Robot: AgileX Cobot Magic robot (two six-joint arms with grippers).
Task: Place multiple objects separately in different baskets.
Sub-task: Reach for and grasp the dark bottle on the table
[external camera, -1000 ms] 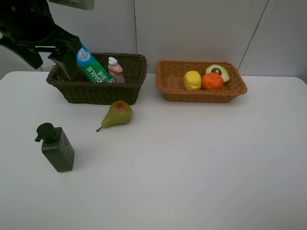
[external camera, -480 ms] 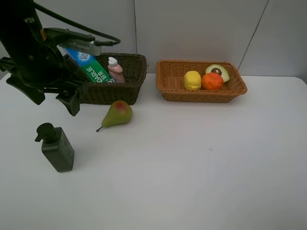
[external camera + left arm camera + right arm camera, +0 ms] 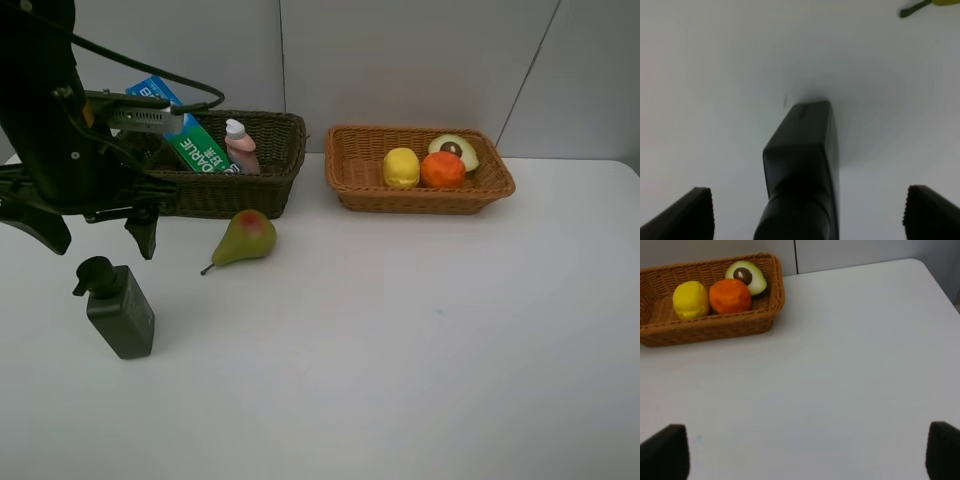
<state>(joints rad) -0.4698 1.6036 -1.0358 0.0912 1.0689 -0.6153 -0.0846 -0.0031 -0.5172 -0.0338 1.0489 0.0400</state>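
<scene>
My left gripper (image 3: 97,238) hangs open just above the dark green pump bottle (image 3: 118,308), which stands on the white table at the front left. In the left wrist view the pump bottle (image 3: 802,160) sits between the spread fingertips (image 3: 690,215), untouched. The pear (image 3: 245,238) lies in front of the dark basket (image 3: 215,195), which holds the toothpaste box (image 3: 185,132) and the small pink bottle (image 3: 240,147). The tan basket (image 3: 420,200) holds the lemon (image 3: 401,167), the orange (image 3: 442,169) and the avocado half (image 3: 455,150). My right gripper (image 3: 802,452) is open over bare table, empty.
The right wrist view shows the tan basket (image 3: 705,330) with the lemon (image 3: 690,300), orange (image 3: 730,296) and avocado half (image 3: 746,277), and the table's far right edge. A grey wall stands behind both baskets.
My left arm has come away from the dark basket, moving forward and down over the pump bottle. The toothpaste box stays leaning in the basket.
</scene>
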